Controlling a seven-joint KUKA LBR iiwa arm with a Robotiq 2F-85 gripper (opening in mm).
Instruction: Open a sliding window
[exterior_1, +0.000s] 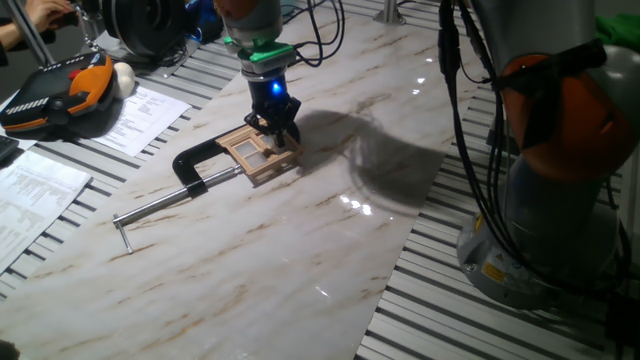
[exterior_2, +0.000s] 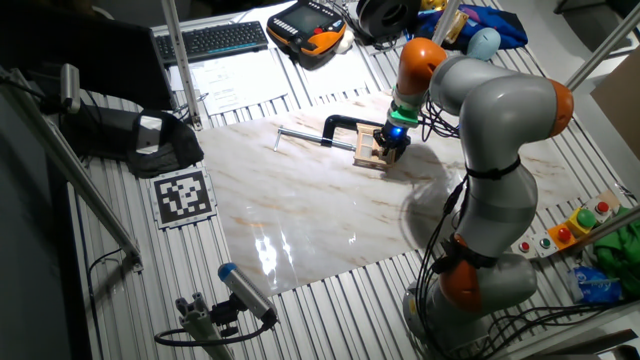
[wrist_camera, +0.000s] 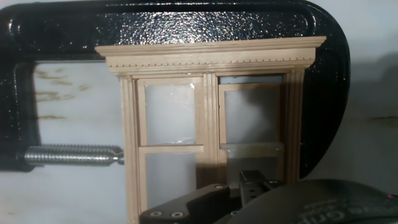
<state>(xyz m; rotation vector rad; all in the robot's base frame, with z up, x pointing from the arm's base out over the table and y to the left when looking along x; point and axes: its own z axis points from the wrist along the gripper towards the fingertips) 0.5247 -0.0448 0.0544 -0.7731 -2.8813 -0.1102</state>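
Tan wooden sliding window (wrist_camera: 211, 124) with crossbarred panes lies flat.

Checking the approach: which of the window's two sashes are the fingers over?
The right-hand sash in the hand view: the fingers overlap its lower pane, while the left sash is covered only at the bottom, beside the clamp screw.

A marble slab (exterior_1: 300, 240) is lying on the ribbed bench (exterior_1: 480, 310), glaring under overhead light. Papers (exterior_1: 140, 115), a keyboard (exterior_2: 222, 38) and a marker tag (exterior_2: 182, 195) are sitting around it.
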